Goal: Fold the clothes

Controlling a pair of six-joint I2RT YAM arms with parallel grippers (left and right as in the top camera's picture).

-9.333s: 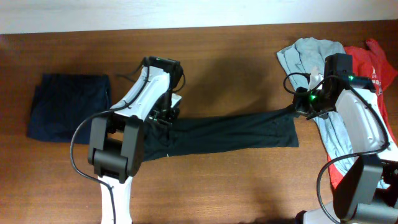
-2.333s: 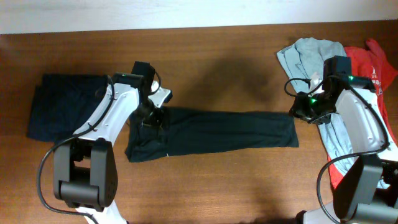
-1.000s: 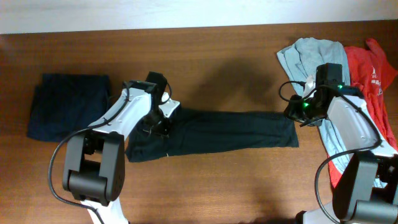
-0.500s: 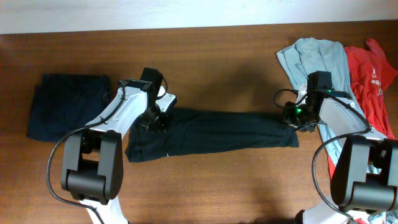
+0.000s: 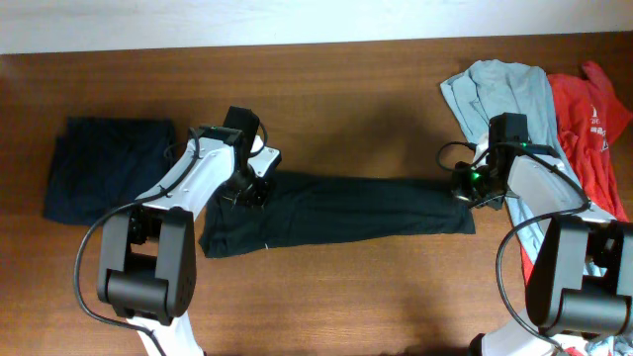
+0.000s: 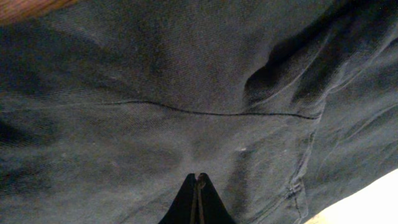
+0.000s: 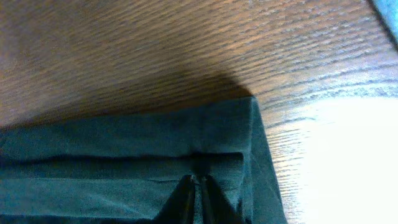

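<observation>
1. Stretching across the desk [image 5: 356, 109], the black garment [image 5: 356, 210] lies between both arms (a long strip).
2. Left jaws: closed, resting on its left end.
3. Right jaws: almost closed, over its right end.

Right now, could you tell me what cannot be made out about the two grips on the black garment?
- Left wrist view: left gripper shut, tips in view above the bottom edge; whether the black garment is pinched is hidden.
- Right wrist view: right gripper almost shut, otherwise the same.
- Overhead: the arms cover both grippers.
</observation>
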